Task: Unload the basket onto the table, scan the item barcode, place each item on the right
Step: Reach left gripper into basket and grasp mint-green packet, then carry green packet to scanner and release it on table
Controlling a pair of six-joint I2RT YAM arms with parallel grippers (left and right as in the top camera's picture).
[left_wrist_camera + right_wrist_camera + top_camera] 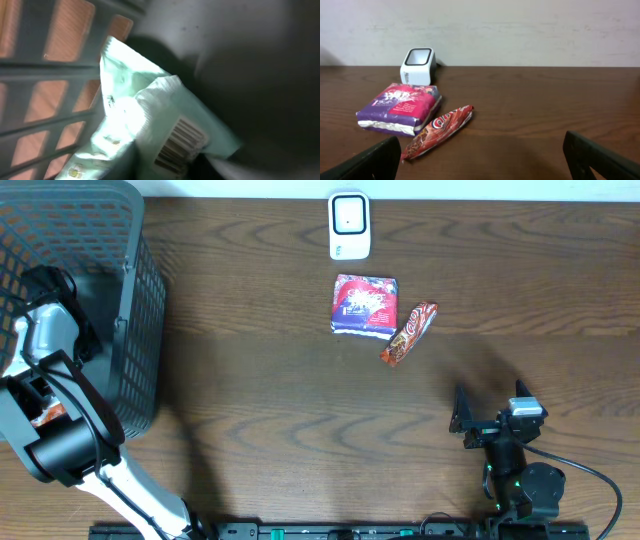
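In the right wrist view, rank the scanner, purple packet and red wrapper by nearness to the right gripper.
1. Red wrapper, front left of the right gripper.
2. Purple packet, further left, behind it.
3. White scanner, farthest back.

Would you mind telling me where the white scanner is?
Overhead view: the white scanner stands at the far edge of the table, near centre, just beyond the purple packet.

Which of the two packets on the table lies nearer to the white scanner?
The squarish purple packet, just before the scanner; the slim red packet lies farther off.
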